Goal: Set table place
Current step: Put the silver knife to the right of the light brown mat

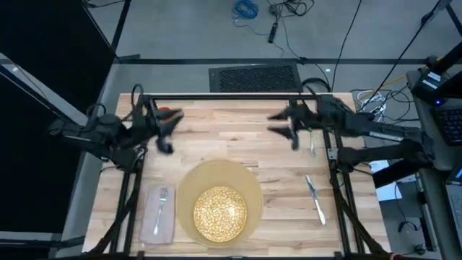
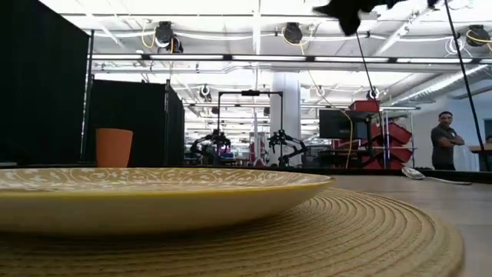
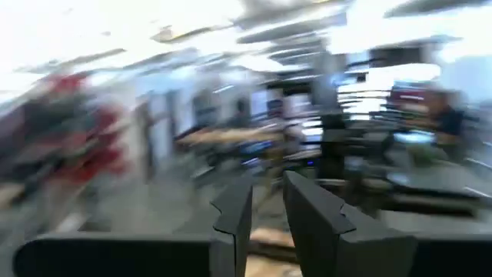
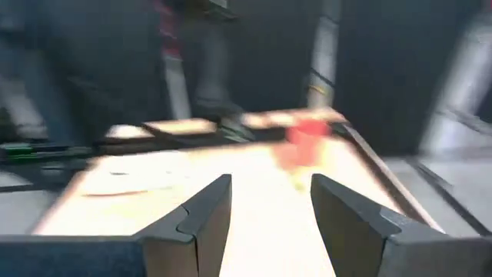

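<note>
Small orange cup (image 1: 170,114) sitting just beside left claw (image 1: 167,134), fingers narrowly parted, right claw (image 1: 284,128) hovering spread, steel knife (image 1: 315,200) lying well apart.

Two dark jointed arms; left tool (image 3: 265,219), right tool (image 4: 269,215): angular black fingers.

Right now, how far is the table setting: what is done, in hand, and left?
Done: plate on mat, fork on napkin beside it, knife on the other side. In hand: nothing seen; right gripper open over the table, left gripper near the cup. Probably left: that cup, standing far from the mat, and a steel piece, maybe the spoon.
</note>
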Robot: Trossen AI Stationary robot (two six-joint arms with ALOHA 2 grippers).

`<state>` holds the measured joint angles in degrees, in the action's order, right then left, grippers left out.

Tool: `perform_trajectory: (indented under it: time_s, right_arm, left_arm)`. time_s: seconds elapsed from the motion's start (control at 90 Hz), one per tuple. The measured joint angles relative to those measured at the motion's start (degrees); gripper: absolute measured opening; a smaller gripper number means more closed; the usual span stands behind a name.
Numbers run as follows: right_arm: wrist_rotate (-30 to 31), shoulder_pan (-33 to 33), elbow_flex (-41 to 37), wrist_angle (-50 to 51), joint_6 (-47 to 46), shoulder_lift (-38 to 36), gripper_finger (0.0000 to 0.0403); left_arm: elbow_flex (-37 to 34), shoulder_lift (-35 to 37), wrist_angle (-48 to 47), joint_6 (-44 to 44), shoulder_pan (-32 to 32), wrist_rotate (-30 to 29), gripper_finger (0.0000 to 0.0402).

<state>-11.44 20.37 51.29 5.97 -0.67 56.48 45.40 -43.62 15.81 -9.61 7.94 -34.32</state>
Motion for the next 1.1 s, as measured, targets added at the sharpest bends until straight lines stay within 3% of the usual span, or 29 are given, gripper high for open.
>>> perform_trajectory:
  time_s: [0.144, 0.244, 0.311, 0.389, 0.556, 0.678, 0.756, 0.911, 1.1]
  right_arm:
    - [4.33, 5.62, 4.08, -0.24, 0.72, 5.34, 0.0164]
    - [5.37, 7.22, 5.12, 0.98, -7.12, 7.47, 0.0164]
    - [5.09, 7.58, 6.23, 5.58, -7.0, 8.31, 0.0164]
    - [6.18, 7.95, 7.94, 14.83, -6.69, 8.67, 0.0164]
    - [16.91, 10.2, 12.17, 36.26, -12.45, 8.71, 0.0164]
    - [17.42, 12.84, 11.66, 46.16, -20.55, 8.81, 0.0164]
    - [17.45, 14.08, 10.5, 48.77, -23.3, 9.5, 0.0164]
    - [17.06, 16.66, 6.59, 50.78, -27.31, 11.81, 0.0164]
    - [17.11, 18.7, 0.93, 52.63, -28.91, 15.65, 0.0164]
  left_arm:
    - [-0.02, -0.12, -0.4, 0.61, -1.98, -0.75, 0.0063]
    - [-0.01, -0.26, -2.48, -0.3, -2.54, -6.99, 0.0063]
    - [-0.01, -0.36, -3.23, 0.06, -2.81, -12.05, 0.0063]
    - [-0.01, -0.28, -4.16, -0.71, -3.39, -12.54, 0.0063]
    - [-0.01, -0.49, -5.57, -1.6, -7.94, -1.82, 0.0063]
    - [-0.01, -1.58, -9.7, -0.28, -14.97, 3.0, 0.0063]
    - [-0.01, -2.87, -11.77, 3.33, -20.87, 8.44, 0.0063]
    - [0.01, -5.98, -15.64, 9.61, -30.03, 25.02, 0.0063]
    - [0.01, -8.3, -22.83, 10.84, -31.7, 28.03, 0.0063]
